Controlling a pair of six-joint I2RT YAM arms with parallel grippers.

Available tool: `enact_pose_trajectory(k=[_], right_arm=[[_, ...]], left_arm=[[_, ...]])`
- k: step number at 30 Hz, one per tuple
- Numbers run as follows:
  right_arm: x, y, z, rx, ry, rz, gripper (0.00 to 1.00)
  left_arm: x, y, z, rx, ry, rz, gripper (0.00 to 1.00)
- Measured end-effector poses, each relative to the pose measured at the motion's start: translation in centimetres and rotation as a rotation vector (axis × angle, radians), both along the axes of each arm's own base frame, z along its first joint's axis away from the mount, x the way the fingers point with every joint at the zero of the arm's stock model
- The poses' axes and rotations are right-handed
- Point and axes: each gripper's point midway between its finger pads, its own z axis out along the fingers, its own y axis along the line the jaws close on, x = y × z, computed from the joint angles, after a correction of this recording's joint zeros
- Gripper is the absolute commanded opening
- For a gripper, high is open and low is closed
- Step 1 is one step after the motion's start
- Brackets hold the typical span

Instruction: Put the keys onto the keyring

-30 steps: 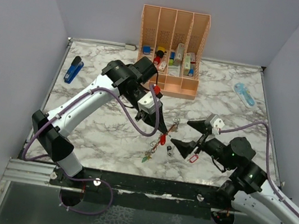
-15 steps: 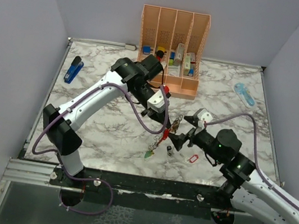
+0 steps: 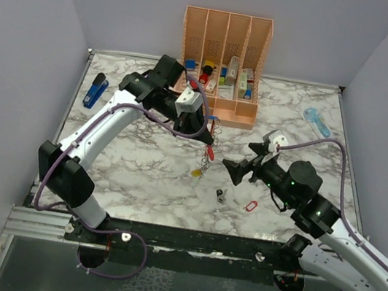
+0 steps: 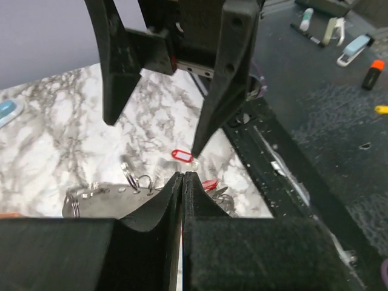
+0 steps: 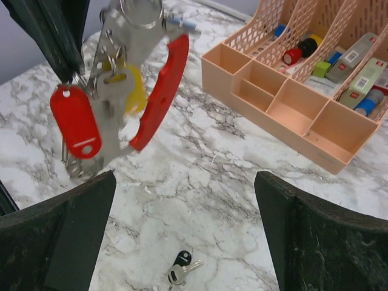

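The left fingers are pinching shut on the keyring, holding it in the air above the worktop with red- and yellow-tagged keys dangling from it. The right fingers are standing wide open just beside the keyring, gripping nothing. A loose black key is lying on the worktop below.

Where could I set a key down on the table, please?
Bare marble: near left, between the left arm and the loose key; far right, beside the light-blue tool. Crowded mid-table, where the left gripper holds the keyring facing the open right gripper.
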Motion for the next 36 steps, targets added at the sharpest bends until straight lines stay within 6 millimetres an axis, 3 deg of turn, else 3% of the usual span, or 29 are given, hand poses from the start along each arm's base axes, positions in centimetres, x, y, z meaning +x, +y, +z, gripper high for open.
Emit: enact_pose_trajectory(k=[3,7,13,18,23,30,36], right_arm=[[-0.3,-0.3,1.4,0.031,-0.026,0.001,1.0],[-0.6,-0.5,1.8,0.044,-0.038,0.008,0.97],[-1.3,-0.5,0.9,0.051,-0.042,0.039,0.82],[-1.7,0.1,0.9,0.067,-0.06,0.081,0.72],[-1.5,1.2,0.2,0.041,-0.06,0.117,0.55],[-1.1,2.3,-1.6,-0.021,-0.032,0.149,0.48],[-1.8,2.2,0.3,0.027,-0.083,0.181,0.5]], left_arm=[[-0.8,0.7,-0.7,-0.024,0.066,-0.019,0.0],[-1.2,1.0,-1.0,-0.041,0.082,-0.032,0.0],[-1.2,0.8,-1.0,-0.065,0.075,-0.055,0.0],[-0.8,0.5,-2.3,-0.049,0.108,-0.061,0.0],[-0.8,0.4,-2.9,-0.038,0.131,-0.063,0.0],[-1.3,0.6,-1.8,-0.037,0.065,-0.075,0.0],[-1.7,0.8,-2.8,0.01,0.057,-0.074,0.0]])
